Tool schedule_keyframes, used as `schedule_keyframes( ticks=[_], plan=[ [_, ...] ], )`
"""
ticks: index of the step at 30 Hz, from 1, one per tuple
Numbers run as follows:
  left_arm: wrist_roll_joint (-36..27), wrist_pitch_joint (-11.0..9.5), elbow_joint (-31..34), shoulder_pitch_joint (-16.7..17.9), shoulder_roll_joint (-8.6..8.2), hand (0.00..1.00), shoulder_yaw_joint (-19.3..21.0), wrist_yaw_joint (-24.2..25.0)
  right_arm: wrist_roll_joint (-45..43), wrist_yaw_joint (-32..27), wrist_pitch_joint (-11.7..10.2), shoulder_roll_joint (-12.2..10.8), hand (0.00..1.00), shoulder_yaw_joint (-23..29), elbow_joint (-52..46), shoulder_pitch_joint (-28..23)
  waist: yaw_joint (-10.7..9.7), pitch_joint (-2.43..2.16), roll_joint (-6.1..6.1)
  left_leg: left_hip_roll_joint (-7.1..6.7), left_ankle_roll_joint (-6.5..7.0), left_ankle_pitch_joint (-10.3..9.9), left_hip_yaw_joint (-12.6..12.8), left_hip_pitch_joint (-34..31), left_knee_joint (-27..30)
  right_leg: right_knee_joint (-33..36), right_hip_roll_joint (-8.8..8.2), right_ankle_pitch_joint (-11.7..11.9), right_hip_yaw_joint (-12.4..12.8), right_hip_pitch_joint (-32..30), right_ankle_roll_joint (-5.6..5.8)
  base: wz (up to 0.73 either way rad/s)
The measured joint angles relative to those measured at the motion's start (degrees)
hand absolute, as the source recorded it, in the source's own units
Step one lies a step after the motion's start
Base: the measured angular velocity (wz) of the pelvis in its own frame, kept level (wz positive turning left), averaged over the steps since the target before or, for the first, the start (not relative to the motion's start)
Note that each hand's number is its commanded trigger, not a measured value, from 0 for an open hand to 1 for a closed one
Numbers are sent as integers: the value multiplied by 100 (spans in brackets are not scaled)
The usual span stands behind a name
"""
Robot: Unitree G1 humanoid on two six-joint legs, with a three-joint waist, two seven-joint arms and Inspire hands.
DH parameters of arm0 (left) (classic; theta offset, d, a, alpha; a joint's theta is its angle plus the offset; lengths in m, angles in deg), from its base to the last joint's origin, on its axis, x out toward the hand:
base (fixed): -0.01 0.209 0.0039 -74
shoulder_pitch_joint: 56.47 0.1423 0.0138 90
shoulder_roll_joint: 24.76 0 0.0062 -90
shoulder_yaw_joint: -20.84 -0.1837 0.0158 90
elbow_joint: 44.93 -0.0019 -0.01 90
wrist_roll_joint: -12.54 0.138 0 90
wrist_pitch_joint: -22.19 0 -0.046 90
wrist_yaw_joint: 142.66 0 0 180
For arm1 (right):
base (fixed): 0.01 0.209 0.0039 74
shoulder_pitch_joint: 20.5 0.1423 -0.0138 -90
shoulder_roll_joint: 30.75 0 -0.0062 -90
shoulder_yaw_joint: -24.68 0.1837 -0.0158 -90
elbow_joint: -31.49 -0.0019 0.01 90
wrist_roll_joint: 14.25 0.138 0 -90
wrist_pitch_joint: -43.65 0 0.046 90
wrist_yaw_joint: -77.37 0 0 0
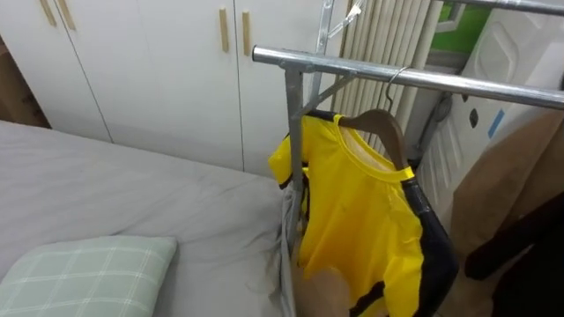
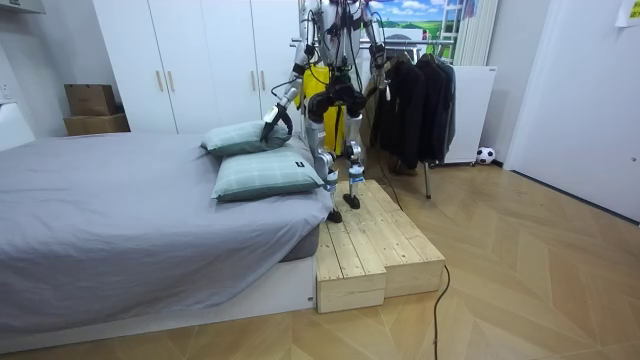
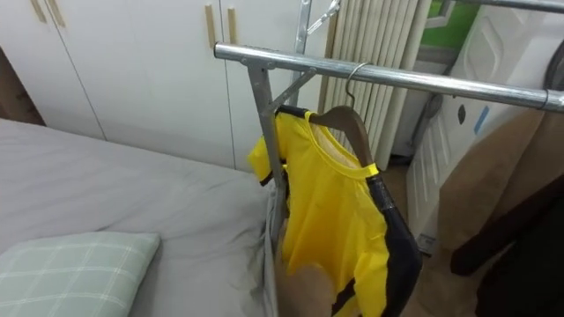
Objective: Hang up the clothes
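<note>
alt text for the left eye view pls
A yellow shirt hangs on a wooden hanger hooked over a metal rail. To the left lies a grey bed with a checked pillow, white wardrobe doors behind.

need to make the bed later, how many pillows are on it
2: a front pillow by the bed edge next to the robot, and a back pillow just behind it.
</note>
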Motion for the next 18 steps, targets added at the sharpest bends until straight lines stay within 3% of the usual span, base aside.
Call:
schedule_keyframes(
  ticks=[10,14,18],
  plan=[
    [-74,-48,-207,-42,-12,0,-149,130,399,796,-92,-230,0,-331,1035,9,-75,6,51,0,-10,0,-30,8,20,-84,0,-3,-24,45,-13,0],
    [-710,-137,-304,-50,-51,0,-164,372,418,1102,-120,-425,0,-415,1306,-1,-73,-19,105,3,-10,0,6,-10,17,-66,9,13,1,-5,-32,-6],
    [-1066,-215,-333,-54,-117,0,-378,628,418,1328,-117,-459,0,-568,1706,22,-75,-24,126,-5,-10,0,6,-9,-7,-62,15,13,21,-17,-32,0]
  ],
)
